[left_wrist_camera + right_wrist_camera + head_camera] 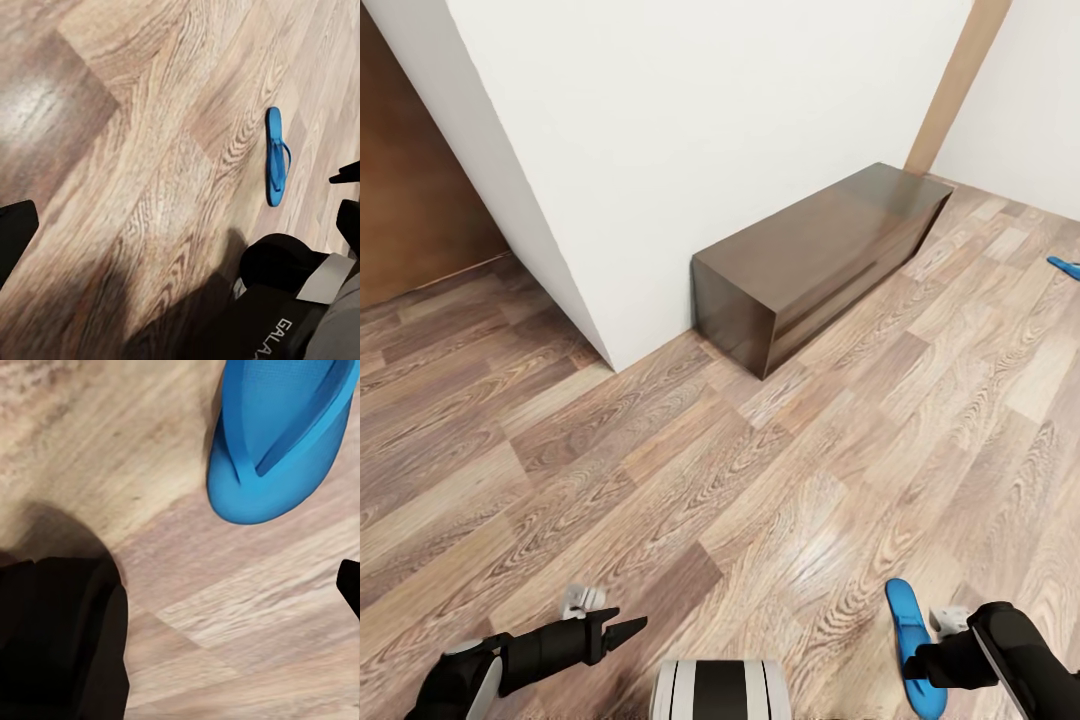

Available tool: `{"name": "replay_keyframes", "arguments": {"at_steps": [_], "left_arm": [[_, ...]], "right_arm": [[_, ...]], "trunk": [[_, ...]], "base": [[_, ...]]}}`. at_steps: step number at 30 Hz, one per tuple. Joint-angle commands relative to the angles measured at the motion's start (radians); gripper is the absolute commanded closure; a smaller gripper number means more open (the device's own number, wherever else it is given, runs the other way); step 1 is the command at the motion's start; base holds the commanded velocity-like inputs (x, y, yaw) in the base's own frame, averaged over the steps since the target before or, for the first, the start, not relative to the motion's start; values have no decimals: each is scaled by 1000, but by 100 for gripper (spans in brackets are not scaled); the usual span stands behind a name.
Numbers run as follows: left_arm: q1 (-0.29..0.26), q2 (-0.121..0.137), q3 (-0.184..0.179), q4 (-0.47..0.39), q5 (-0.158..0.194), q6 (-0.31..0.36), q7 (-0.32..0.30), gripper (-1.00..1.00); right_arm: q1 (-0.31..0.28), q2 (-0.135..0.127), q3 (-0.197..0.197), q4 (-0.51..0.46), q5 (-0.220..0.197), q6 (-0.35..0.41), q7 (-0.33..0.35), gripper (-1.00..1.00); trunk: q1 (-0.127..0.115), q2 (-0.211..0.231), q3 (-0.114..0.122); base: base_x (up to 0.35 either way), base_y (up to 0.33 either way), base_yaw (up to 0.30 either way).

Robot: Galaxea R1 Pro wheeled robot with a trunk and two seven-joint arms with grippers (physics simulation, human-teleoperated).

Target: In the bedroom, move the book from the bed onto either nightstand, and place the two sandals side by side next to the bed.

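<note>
One bright blue sandal (913,637) lies flat on the wood floor just in front of my base, to the right. My right gripper (926,664) hovers low beside it, open, with the sandal's (281,442) rounded end just beyond the fingers and nothing between them. The left wrist view shows the same sandal (276,154) lying alone on the planks. A second blue sandal (1065,266) peeks in at the far right edge. My left gripper (622,625) hangs open and empty at the lower left. The bed and the book are out of view.
A low dark brown glossy cabinet (820,255) stands against the white wall (690,150); I cannot tell whether it is a nightstand. A wall corner juts out at centre left, with a brown door (410,200) behind it. Wood floor (660,480) lies open ahead.
</note>
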Motion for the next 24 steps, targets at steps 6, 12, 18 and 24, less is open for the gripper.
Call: {"name": "replay_keyframes", "arguments": {"at_steps": [6,12,18,24], "left_arm": [[0,0,0,0,5,7,-1,-100],[0,0,0,0,5,7,-1,-100],[0,0,0,0,5,7,-1,-100],[0,2,0,0,7,8,-1,-100]], "right_arm": [[0,1,1,-1,10,3,10,-100],[0,1,1,-2,11,2,10,-100],[0,2,0,-7,11,-93,10,-100],[0,1,-2,0,6,-259,11,-100]], "trunk": [[2,-2,-24],[5,-3,-47],[7,-4,-59],[7,-4,-59]], "base": [[0,0,0],[0,0,0],[0,0,0],[0,0,0]]}}
